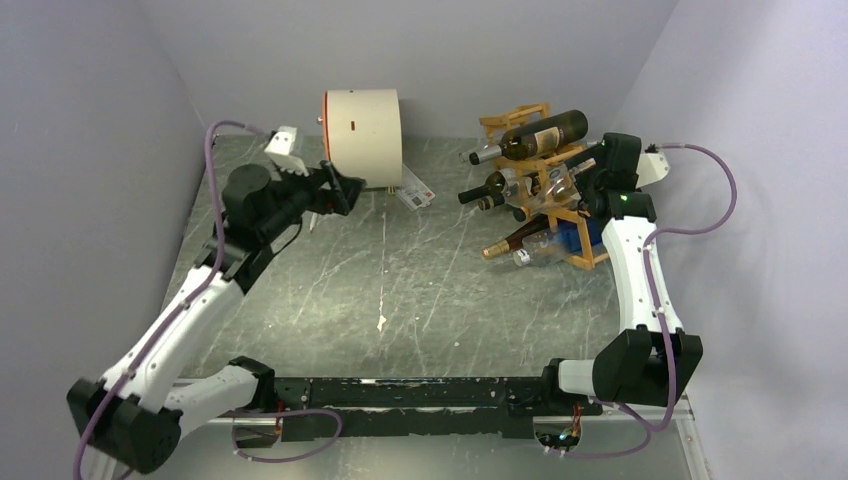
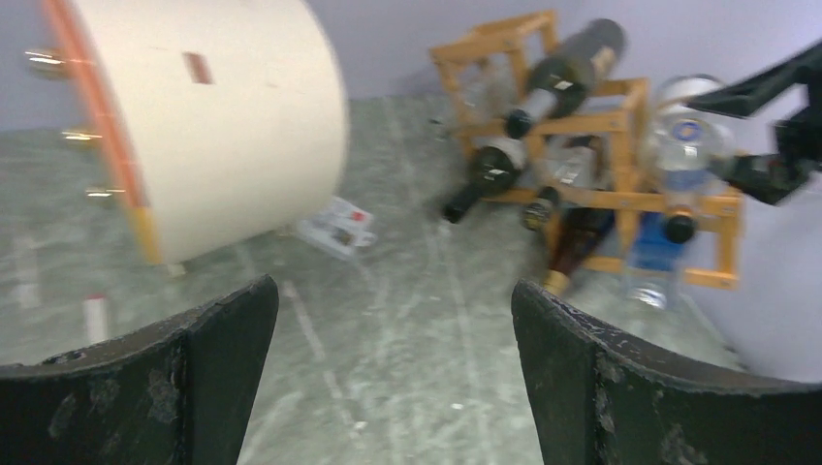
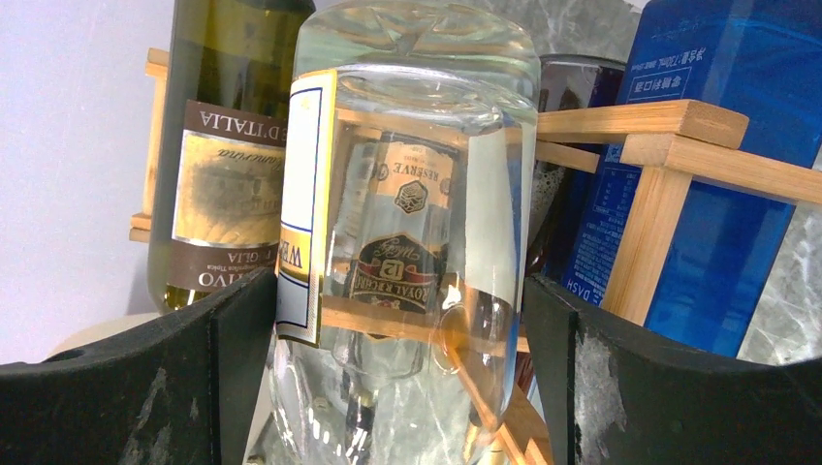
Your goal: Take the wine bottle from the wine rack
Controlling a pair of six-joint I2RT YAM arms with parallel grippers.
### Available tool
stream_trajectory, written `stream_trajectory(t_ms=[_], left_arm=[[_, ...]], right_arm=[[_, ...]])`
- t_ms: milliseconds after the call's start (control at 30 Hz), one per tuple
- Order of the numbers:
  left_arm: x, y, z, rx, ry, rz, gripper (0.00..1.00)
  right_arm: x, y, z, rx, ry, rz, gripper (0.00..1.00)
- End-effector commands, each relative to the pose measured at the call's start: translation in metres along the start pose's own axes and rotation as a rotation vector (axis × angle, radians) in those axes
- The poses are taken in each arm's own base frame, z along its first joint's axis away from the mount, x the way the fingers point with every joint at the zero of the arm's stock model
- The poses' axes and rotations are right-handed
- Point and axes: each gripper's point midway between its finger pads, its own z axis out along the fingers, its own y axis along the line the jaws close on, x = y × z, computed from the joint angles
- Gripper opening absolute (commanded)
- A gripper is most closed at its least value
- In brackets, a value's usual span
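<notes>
My right pincer (image 3: pixel 397 286) stands spread wide, one finger (image 3: pixel 218 378) on each side of the base of a clear bottle (image 3: pixel 417 194). The glass fills nearly all the gap, and I cannot tell whether the pads touch it. The bottle lies in the rack (image 3: pixel 679 121), base toward my wrist camera, with wooden sticks running across behind it. In that view a dark bottle (image 3: pixel 228 145) with a brown and cream label lies just to its left. Just to its right is a blue box (image 3: pixel 737 242), behind the sticks.

From above, the rack sits at the far right of the desk (image 1: pixel 400 290), close to the right wall. Several bottles lie in it, their necks pointing left toward the middle of the desk.

My left pincer (image 2: pixel 393 300) is spread too and holds nothing. It hangs over the far left of the desk, near the white drum (image 2: pixel 223 126), well apart from the rack and aimed toward it. A small card (image 2: pixel 334 225) lies on the desk beside the drum.
</notes>
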Motion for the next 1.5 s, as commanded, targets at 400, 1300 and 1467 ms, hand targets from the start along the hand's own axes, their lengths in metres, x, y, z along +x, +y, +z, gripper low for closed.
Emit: stream_trajectory(t_ms=[400,1300,1467], left_arm=[[0.070,-0.197,0.091,0.536,0.334,-0.442,0.94],[0.143,-0.266,0.168,0.439,0.429,-0.246,0.94],[0.169,-0.262,0.179,0.416,0.501,-0.186,0.94]], right_arm=[[-0.005,0.020,-0.011,-0.116,-0.001,-0.004,0.50],[-0.002,0.028,-0.016,-0.152,0.033,-0.011,0.51],[-0.002,0.029,-0.017,-0.153,0.037,-0.010,0.51]])
